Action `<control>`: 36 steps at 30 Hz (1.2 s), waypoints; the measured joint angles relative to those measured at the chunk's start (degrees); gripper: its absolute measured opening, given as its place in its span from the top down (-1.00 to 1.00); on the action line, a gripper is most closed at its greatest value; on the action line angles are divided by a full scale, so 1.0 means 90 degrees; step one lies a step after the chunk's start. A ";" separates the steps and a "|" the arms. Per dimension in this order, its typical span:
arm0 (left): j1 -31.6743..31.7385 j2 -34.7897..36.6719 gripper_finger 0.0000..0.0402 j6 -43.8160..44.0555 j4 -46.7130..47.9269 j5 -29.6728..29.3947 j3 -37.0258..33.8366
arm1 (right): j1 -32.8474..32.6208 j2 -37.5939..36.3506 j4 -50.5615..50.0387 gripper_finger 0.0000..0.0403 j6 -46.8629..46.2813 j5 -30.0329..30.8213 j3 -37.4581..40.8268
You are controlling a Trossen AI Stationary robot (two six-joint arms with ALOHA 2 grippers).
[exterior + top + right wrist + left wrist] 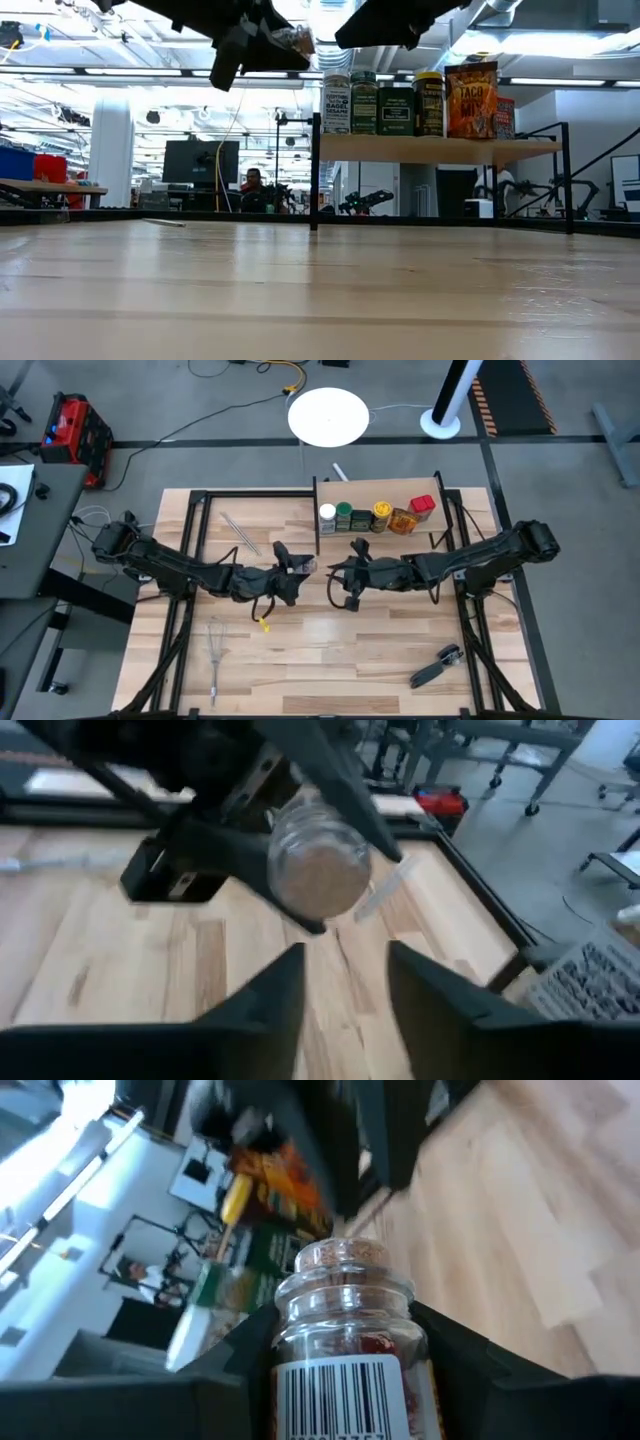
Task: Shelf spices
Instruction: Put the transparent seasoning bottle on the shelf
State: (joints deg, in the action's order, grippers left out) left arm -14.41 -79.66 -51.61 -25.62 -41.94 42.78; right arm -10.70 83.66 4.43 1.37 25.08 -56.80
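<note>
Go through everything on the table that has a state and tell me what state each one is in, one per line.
Left gripper: shut on the clear jar, raised above the table.
Clear jar: held off the table, capless top facing away.
Right gripper: open, empty, facing the jar.
Shelf: upright, carrying six spices in a row.
Shelf spices: standing upright, side by side.
Whisk: lying flat, untouched.
Black-handled tool: lying flat, untouched.
</note>
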 joint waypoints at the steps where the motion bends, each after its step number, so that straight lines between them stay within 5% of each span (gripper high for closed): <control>1: -0.0041 0.0000 0.22 -0.0044 -0.0115 -0.0010 0.0000 | 0.0002 0.0000 0.0073 0.38 0.0000 -0.0001 0.0000; 7: -0.0114 0.0002 0.22 -0.0393 -0.0653 -0.0015 0.0002 | -0.0010 0.0000 0.0607 -0.24 0.0077 -0.0454 0.0000; 12: -0.0129 0.0002 0.22 -0.0430 -0.0723 0.0006 0.0002 | 0.0002 0.0002 0.0902 -0.51 0.0078 -0.0477 0.0000; 36: -0.0100 -0.0246 0.22 -0.1809 -0.1428 0.0482 0.0043 | 0.0289 0.0005 0.1575 -0.54 -0.0658 -0.1142 0.0000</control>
State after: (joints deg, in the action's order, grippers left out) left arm -15.31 -81.87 -67.89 -38.47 -37.60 43.17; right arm -8.10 83.70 18.60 -4.55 14.81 -56.80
